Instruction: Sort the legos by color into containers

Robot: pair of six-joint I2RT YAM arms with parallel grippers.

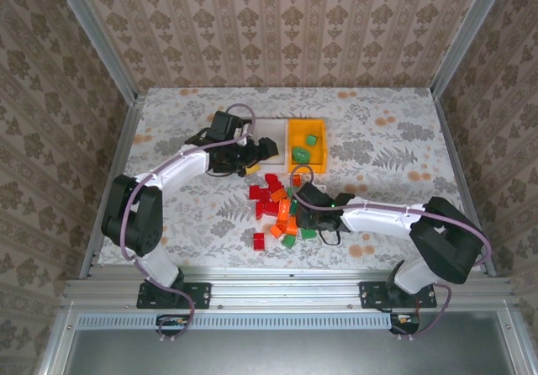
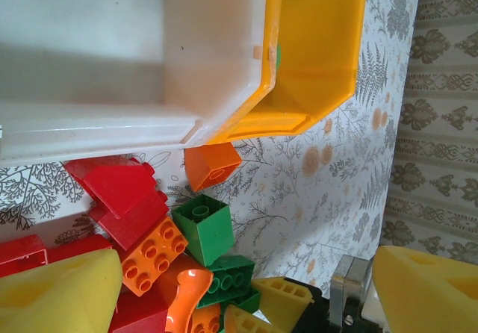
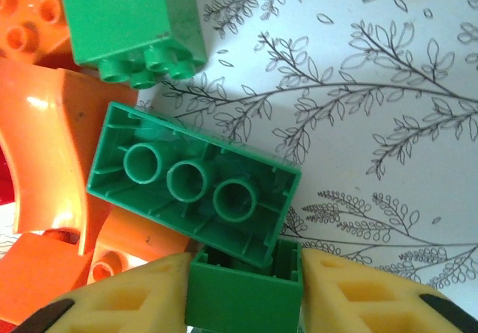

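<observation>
The lego pile (image 1: 273,207) of red, orange and green bricks lies mid-table, just in front of the bins. My right gripper (image 3: 245,262) is down at the pile's right edge (image 1: 301,222), shut on a small green brick (image 3: 243,303) that lies hollow side up, partly under a long green brick (image 3: 194,184). My left gripper (image 2: 246,262) hovers open by the front of the white bin (image 2: 97,124), with nothing between its yellow fingers (image 2: 60,292). The yellow-orange bin (image 1: 305,124) holds two green bricks (image 1: 300,153). The black bin is hidden.
The white bin (image 1: 271,125) and the yellow-orange bin (image 2: 314,49) touch side by side. An orange brick (image 2: 213,165) lies close to their front corner. An orange curved piece (image 3: 45,146) and another green brick (image 3: 127,19) crowd my right gripper's left side. Bare patterned tabletop (image 3: 373,124) lies to its right.
</observation>
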